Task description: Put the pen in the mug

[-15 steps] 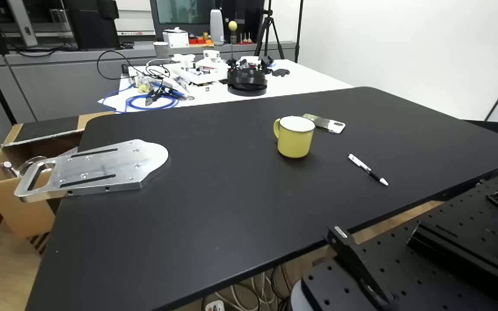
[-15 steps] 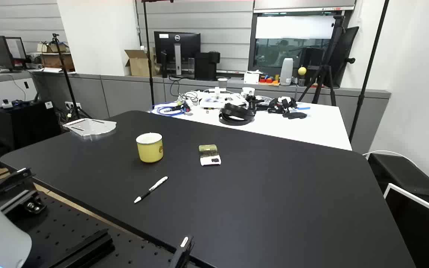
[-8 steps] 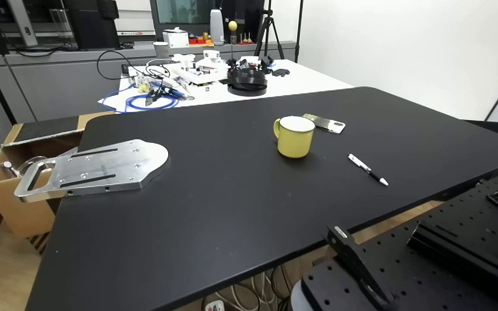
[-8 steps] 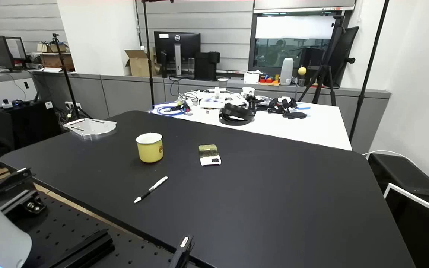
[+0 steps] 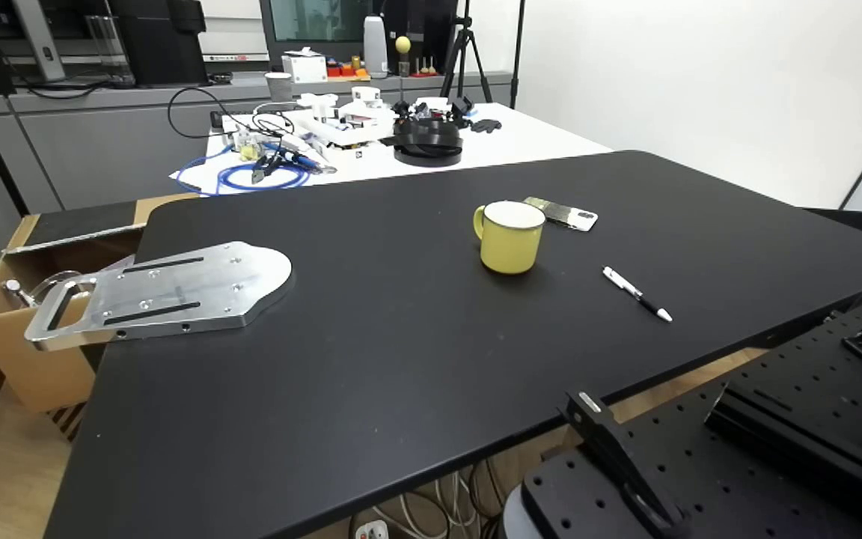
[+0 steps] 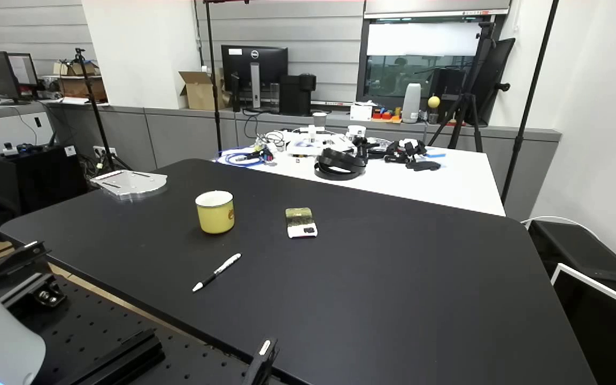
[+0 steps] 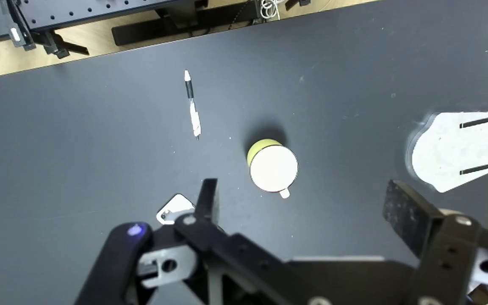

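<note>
The pen (image 5: 636, 294), white with a black grip section, lies flat on the black table in both exterior views (image 6: 217, 272). In the wrist view the pen (image 7: 192, 106) is at the upper left of centre. The yellow mug (image 5: 509, 245) stands upright with its white inside facing up; it also shows in an exterior view (image 6: 216, 215), where its handle is hidden. In the wrist view the mug (image 7: 273, 168) is right of the pen, apart from it. My gripper (image 7: 301, 184) is open with nothing between its fingers, high above the table. It is out of both exterior views.
A phone-like flat object (image 5: 562, 214) lies behind the mug, partly covered by a finger in the wrist view (image 7: 176, 208). A silver metal plate (image 5: 176, 290) overhangs the table's edge. The black perforated robot base (image 5: 700, 449) stands along the table's near edge. A white table (image 6: 436, 182) holds clutter behind.
</note>
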Robot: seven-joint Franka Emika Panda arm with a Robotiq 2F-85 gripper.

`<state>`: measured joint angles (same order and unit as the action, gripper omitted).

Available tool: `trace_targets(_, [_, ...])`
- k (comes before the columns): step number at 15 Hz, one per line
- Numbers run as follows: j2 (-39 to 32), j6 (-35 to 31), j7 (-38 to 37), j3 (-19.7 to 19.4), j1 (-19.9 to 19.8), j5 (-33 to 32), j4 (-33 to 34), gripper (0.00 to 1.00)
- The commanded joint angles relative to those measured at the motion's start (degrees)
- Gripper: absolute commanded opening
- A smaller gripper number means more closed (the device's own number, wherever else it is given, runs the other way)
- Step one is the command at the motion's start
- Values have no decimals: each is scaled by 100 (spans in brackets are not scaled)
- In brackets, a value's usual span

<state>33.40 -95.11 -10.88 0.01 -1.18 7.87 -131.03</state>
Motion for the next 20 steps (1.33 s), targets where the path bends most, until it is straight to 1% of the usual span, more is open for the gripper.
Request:
trace_targets(1, [-4, 13, 24, 41, -57, 21, 10, 100])
trace_targets(10, [-4, 12, 24, 41, -57, 21, 10, 100])
trace_targets(11, [11, -85, 70, 30, -52, 28, -15, 100])
trace_targets(15, [10, -826, 110, 21, -74, 56, -328, 100])
trace_targets(20, [-221, -1995, 152, -15, -136, -3, -1019, 100])
